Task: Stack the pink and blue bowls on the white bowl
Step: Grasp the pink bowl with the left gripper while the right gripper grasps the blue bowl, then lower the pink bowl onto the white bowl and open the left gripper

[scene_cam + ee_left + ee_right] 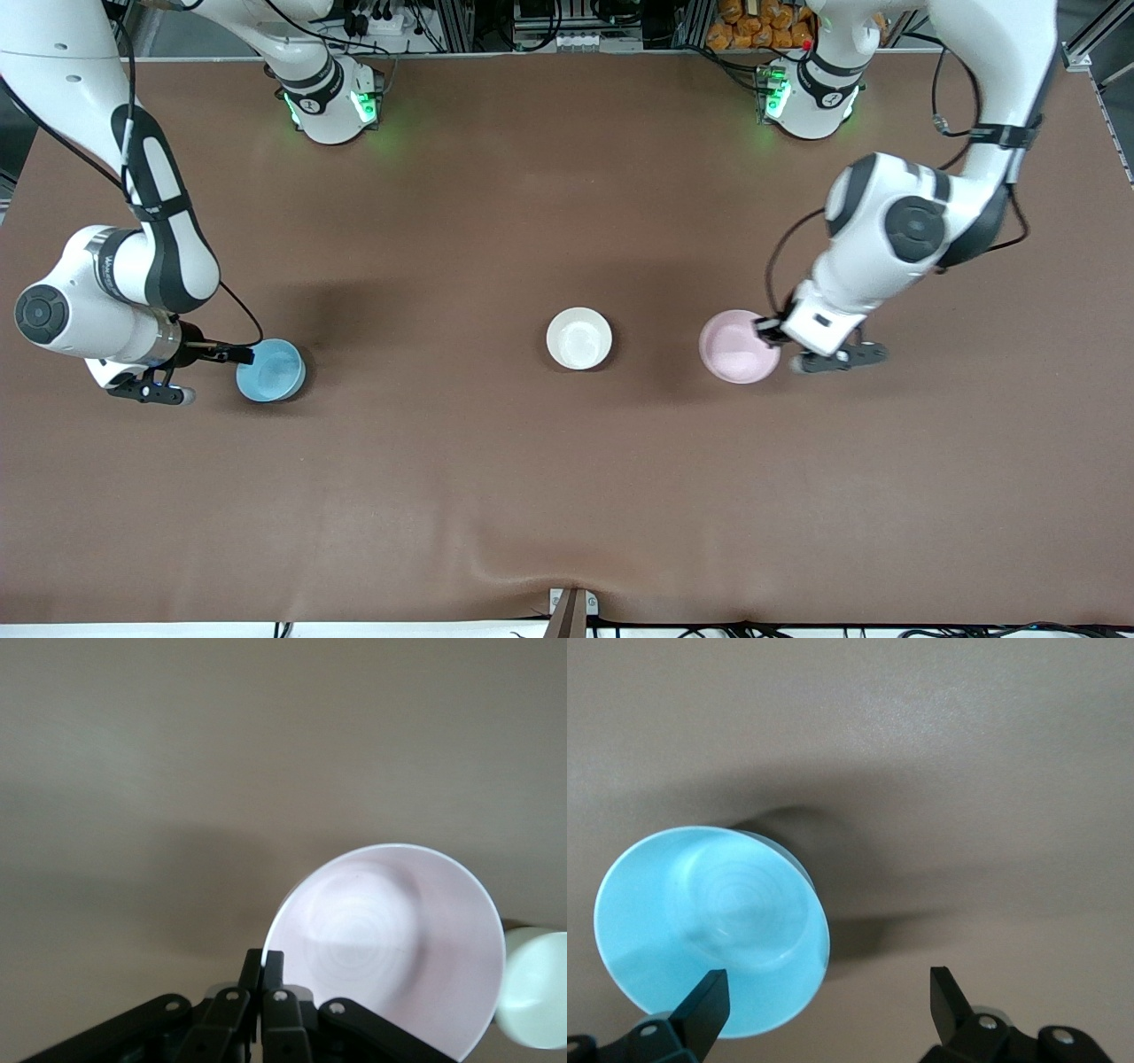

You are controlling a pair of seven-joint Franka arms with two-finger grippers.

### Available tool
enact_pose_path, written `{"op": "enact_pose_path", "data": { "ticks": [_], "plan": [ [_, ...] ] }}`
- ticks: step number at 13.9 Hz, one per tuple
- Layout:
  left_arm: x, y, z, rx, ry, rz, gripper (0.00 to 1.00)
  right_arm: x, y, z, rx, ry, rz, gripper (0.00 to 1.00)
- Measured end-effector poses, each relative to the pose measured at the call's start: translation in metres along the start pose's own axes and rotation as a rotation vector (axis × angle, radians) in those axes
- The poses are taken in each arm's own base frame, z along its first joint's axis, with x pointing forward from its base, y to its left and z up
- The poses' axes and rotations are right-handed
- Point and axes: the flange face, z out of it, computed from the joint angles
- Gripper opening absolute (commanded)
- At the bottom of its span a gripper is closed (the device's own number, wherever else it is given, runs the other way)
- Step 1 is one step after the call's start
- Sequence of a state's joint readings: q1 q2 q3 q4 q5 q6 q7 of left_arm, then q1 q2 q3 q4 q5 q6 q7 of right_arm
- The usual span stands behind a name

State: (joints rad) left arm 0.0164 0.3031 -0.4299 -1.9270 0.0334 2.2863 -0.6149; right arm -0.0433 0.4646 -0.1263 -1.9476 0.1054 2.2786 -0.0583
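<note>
1. The left gripper is at the rim of the pink bowl, on the side toward the left arm's end of the brown worktop.
2. In the left wrist view its fingers are pinched tight together on the pink bowl's rim, with no gap visible between them.
3. The pink bowl looks tilted in that wrist view; it is lifted clear of the worktop.
4. The white bowl sits upright on the worktop near the middle, beside the pink bowl toward the right arm's end, apart from it. It also shows at the edge of the left wrist view.
5. The right gripper is beside the blue bowl, at the right arm's end of the worktop.
6. In the right wrist view its fingers are spread wide apart. One overlaps the blue bowl's rim, though actual contact is unclear; the other stands well clear over bare worktop.
7. The blue bowl is not gripped and is well apart from the white bowl.
</note>
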Motion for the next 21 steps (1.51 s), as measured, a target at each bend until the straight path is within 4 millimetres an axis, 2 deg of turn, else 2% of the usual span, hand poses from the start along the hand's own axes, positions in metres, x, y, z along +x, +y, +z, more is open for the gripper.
{"op": "enact_pose_path", "data": {
  "ticks": [3,4,6,7,8,9,15,21],
  "plan": [
    [-0.03,0.073,0.019,-0.026,-0.033,-0.067,0.0,0.003,0.001,0.016,0.007,0.004,0.019,1.0],
    [-0.041,0.095,0.029,-0.03,-0.051,-0.09,0.0,0.003,0.001,0.02,0.006,0.002,0.021,0.96],
    [-0.059,0.126,0.047,-0.033,-0.08,-0.125,0.0,0.003,0.001,0.025,0.005,-0.003,0.023,0.62],
    [-0.064,0.134,0.053,-0.034,-0.089,-0.128,0.0,0.003,0.001,0.025,0.006,-0.002,0.023,0.43],
    [-0.069,0.141,0.057,-0.033,-0.096,-0.129,0.0,0.003,0.001,0.025,0.006,-0.002,0.023,0.16],
    [-0.075,0.147,0.062,-0.028,-0.099,-0.129,0.0,0.003,0.001,0.025,0.007,-0.002,0.024,0.0],
    [-0.091,0.161,0.09,0.029,-0.007,-0.125,0.0,0.003,0.0,0.025,0.042,0.0,0.059,0.0],
    [-0.098,0.172,0.117,-0.018,-0.004,-0.116,0.0,0.004,-0.003,0.007,0.054,-0.002,0.056,0.0]
  ]
}}
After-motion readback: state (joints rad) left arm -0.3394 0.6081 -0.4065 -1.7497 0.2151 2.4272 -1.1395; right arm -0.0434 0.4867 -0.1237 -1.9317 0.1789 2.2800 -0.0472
